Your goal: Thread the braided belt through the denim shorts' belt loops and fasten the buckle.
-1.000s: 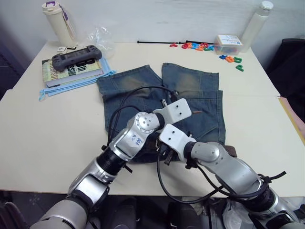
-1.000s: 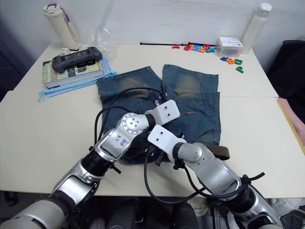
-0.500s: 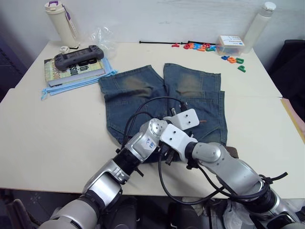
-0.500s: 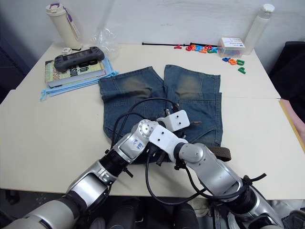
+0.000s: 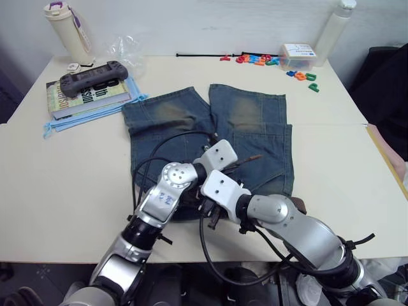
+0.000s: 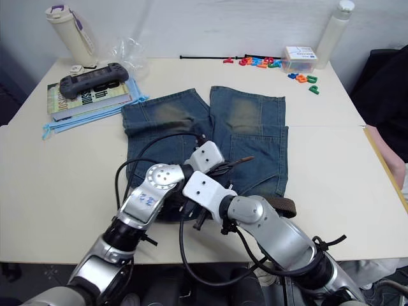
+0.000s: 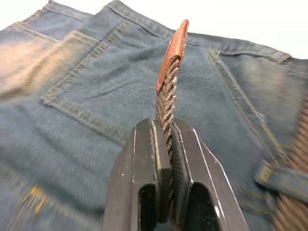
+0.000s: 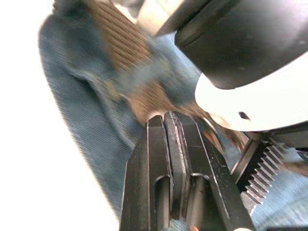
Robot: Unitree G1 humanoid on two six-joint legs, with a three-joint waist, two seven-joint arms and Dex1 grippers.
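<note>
1. Two grippers work close together at the near edge of the shorts (image 5: 255,137), which lie flat on the table (image 5: 76,172) with the waistband toward the robot and the legs pointing away.
2. The left gripper (image 7: 166,139) has its jaws pressed together on the belt (image 7: 169,82); the braided strap stands up from between the fingers and ends in a brown leather tip, free in the air above the back pocket.
3. The right gripper (image 8: 166,120) has its jaws closed against each other, right at the braid and a fold of denim; whether they actually pinch the strap I cannot tell.
4. Progress, as I judge it: threading is under way but far from done. In the right wrist view the strap seems to pass under a denim strip that may be one of the loops (image 8: 144,77); another loop (image 7: 276,175) lies just beside the belt in the left wrist view. How many loops are filled is hidden by the arms.
5. A dark stretch of belt sticks out past the waistband on the robot's right. The buckle cannot be made out, and it is not fastened.
6. Left to do: pull the tip through the remaining loops, bring it round, fasten.
7. Room: the waistband lies near the table's front edge, so little space there; bare table is open to both sides. A book (image 5: 89,95), bottle (image 5: 67,29) and toy letters (image 5: 255,59) sit well apart at the back.
</note>
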